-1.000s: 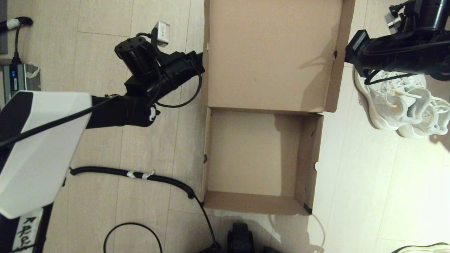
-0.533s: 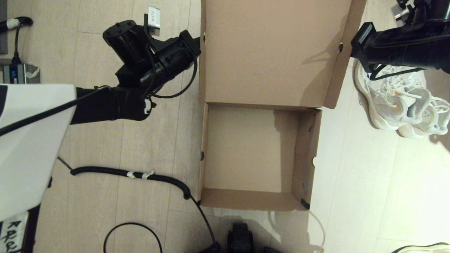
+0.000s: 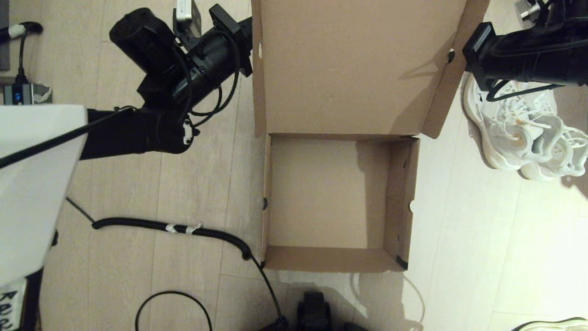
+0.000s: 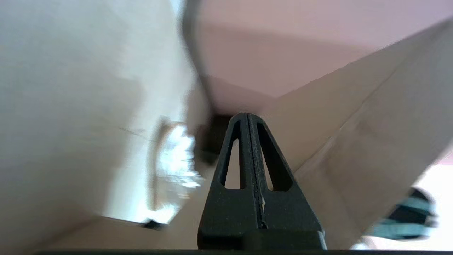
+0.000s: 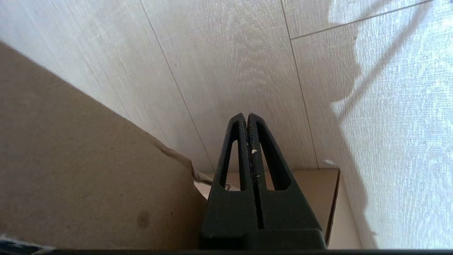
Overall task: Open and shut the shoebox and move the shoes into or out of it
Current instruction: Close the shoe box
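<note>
The brown shoebox (image 3: 400,197) lies open and empty on the floor, its hinged lid (image 3: 349,69) tilted up at the far side. My left gripper (image 4: 247,117) is shut with nothing between its fingers, and its tips lie against the lid's left edge (image 4: 354,124). In the head view those tips are hidden behind the lid. My right gripper (image 5: 246,116) is also shut and empty, beside the lid's right flap (image 5: 88,177). The white lace-up shoes (image 3: 523,138) sit together on the floor right of the box, partly under my right arm.
A black corrugated cable (image 3: 183,228) runs across the floor to the box's near left corner. A small grey device (image 3: 23,96) stands at the far left. A white sneaker with black edging (image 3: 551,325) peeks in at the bottom right. The robot base (image 3: 314,312) is below the box.
The lid has swung higher and looks larger. My left arm has moved farther away along the lid's left edge, and the right arm has shifted slightly. The box has slid a little to the left.
</note>
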`<state>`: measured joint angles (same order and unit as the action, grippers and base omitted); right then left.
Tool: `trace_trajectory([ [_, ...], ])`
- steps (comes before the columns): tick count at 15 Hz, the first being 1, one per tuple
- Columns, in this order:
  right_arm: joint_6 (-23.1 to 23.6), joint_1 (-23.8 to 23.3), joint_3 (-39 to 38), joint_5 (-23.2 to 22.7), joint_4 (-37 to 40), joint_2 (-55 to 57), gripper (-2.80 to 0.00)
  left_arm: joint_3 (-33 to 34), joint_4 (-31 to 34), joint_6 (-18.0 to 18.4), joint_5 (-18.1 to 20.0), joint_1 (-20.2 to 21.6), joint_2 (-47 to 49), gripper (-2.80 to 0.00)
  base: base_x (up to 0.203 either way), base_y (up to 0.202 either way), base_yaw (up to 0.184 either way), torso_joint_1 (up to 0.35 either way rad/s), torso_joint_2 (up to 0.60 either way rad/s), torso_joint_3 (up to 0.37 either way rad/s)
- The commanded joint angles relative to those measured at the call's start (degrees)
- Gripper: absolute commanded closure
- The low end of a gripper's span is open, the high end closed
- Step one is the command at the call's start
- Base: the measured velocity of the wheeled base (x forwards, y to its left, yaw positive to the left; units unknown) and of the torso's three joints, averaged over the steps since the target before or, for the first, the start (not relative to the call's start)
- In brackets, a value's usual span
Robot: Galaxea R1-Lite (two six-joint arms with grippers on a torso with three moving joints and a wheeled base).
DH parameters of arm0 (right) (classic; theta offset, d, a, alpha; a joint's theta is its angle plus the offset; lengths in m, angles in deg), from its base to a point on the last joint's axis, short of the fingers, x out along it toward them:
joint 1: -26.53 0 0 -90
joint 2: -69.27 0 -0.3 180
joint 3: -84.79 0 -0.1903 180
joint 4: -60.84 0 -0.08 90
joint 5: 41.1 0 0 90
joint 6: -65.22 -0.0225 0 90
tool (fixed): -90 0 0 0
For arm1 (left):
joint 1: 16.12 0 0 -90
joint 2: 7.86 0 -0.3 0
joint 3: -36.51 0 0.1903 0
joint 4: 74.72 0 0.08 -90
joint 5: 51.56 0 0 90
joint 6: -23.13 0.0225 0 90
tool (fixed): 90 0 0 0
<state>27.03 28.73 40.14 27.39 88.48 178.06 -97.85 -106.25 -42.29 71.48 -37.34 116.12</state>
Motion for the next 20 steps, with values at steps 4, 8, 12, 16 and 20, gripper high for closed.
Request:
trace_trajectory([
  [4, -0.3, 0.0, 0.0, -0.2, 0.6, -1.1, 0.00, 0.0, -8.7, -14.9, 7.7, 0.5, 1.8, 0.00, 0.000, 0.000, 0.000, 0.000, 0.00, 0.000],
  [8, -0.3, 0.1, -0.9, -0.5, 0.6, -2.3, 0.00, 0.0, -12.8, -19.6, 13.7, 0.6, 4.0, 0.00, 0.000, 0.000, 0.000, 0.000, 0.00, 0.000],
  [12, -0.3, 0.2, -1.1, -0.5, 0.7, -3.1, 0.00, 0.0, -13.0, -21.6, 15.5, 0.5, 4.7, 0.00, 0.000, 0.000, 0.000, 0.000, 0.00, 0.000],
  [16, -0.3, 0.9, -3.4, -0.5, 0.6, -4.9, 0.00, -0.1, -22.4, -29.6, 15.6, 0.4, 6.3, 0.00, 0.000, 0.000, 0.000, 0.000, 0.00, 0.000],
  [20, -0.2, 0.8, -7.2, -0.5, 0.6, -7.9, 0.00, -0.1, -32.8, -40.0, 15.6, 0.4, 8.3, 0.00, 0.000, 0.000, 0.000, 0.000, 0.00, 0.000],
])
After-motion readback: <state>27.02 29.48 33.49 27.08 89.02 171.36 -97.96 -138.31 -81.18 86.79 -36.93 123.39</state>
